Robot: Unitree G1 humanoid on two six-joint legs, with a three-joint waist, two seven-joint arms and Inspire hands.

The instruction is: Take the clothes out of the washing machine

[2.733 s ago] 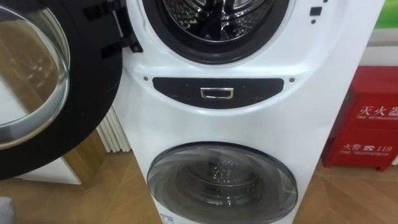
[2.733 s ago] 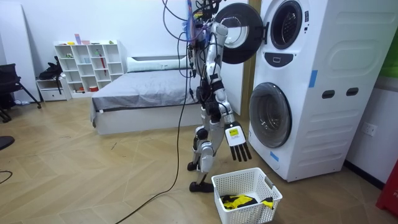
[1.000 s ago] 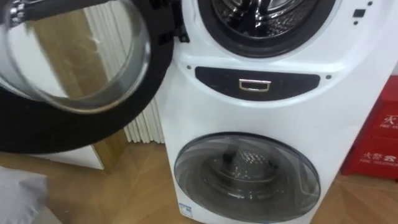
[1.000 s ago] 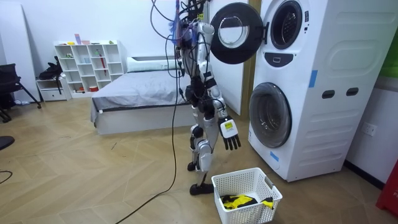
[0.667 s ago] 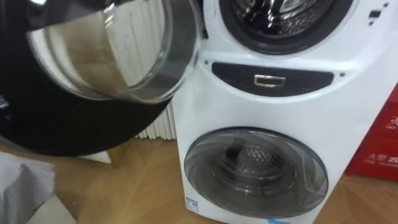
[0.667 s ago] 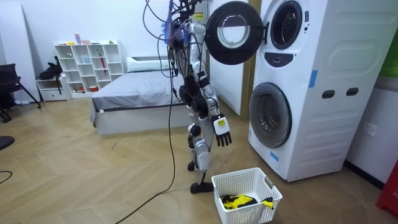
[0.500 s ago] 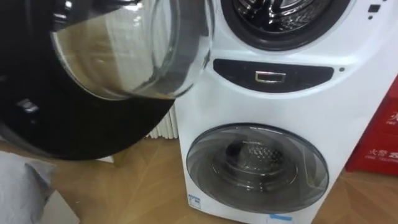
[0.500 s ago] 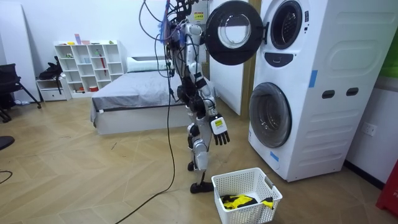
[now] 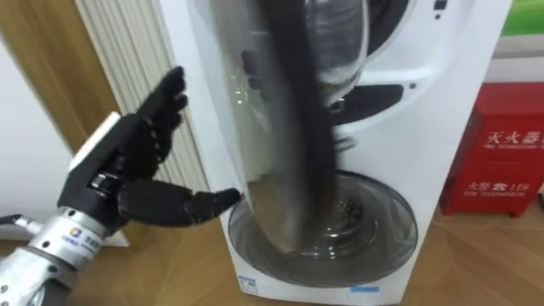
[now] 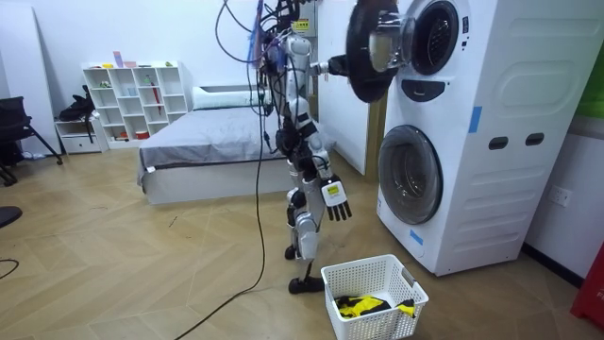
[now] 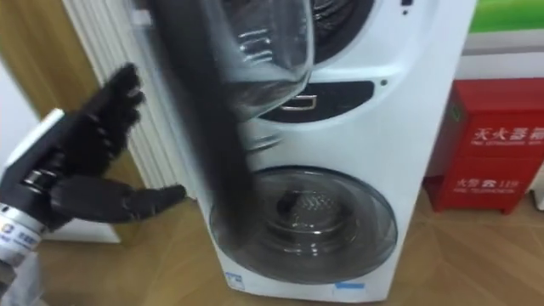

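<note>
A wooden floor (image 10: 142,274) spreads across the lower left of the room view. A white cubby shelf (image 10: 132,99) stands against the white wall (image 10: 142,33) at upper left. A grey-covered bed (image 10: 208,146) lies just beside it, and a black chair (image 10: 11,132) sits at the left edge. In the eye views a red cabinet (image 9: 503,161) stands at the right and a white ribbed panel (image 9: 127,68) at upper left.

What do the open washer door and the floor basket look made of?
Washer door: glossy black ring, probably plastic, around a clear, see-through bowl with highlights, likely glass. Basket: white, probably plastic, judging by its slotted moulded walls.
</note>
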